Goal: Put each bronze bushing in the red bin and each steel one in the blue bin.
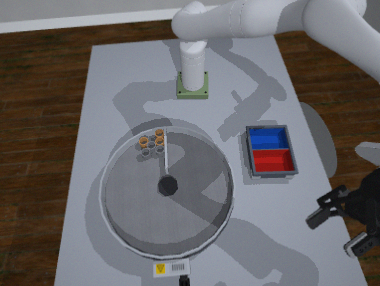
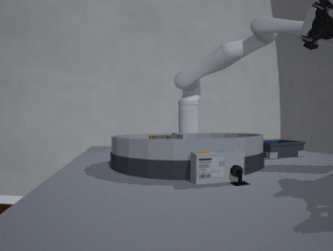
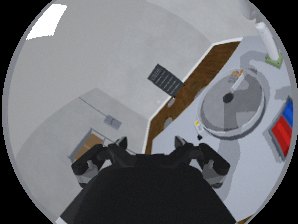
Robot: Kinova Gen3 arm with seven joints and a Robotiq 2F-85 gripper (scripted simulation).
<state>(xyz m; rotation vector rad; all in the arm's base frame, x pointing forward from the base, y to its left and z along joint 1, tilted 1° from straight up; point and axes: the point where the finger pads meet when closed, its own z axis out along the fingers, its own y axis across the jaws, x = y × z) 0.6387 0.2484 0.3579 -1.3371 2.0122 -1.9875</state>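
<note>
A round grey turntable (image 1: pixel 166 192) sits in the middle of the table. Several bushings cluster at its far left, next to a white divider bar: bronze ones (image 1: pixel 151 139) and dark steel ones (image 1: pixel 149 151). The bin (image 1: pixel 270 150) to the right has a blue half (image 1: pixel 268 138) at the back and a red half (image 1: pixel 271 161) at the front. My gripper (image 1: pixel 336 227) is open and empty, high above the table's right front edge, far from the turntable. It also shows in the exterior view (image 2: pixel 316 22) at top right. The wrist view shows the turntable (image 3: pixel 233 104) far below.
The arm's base (image 1: pixel 193 90) stands on a green plate at the back of the table. A labelled box (image 2: pixel 216 167) and a small black knob (image 2: pixel 237 171) sit at the turntable's front rim. A black hub (image 1: pixel 168 186) marks the turntable's centre.
</note>
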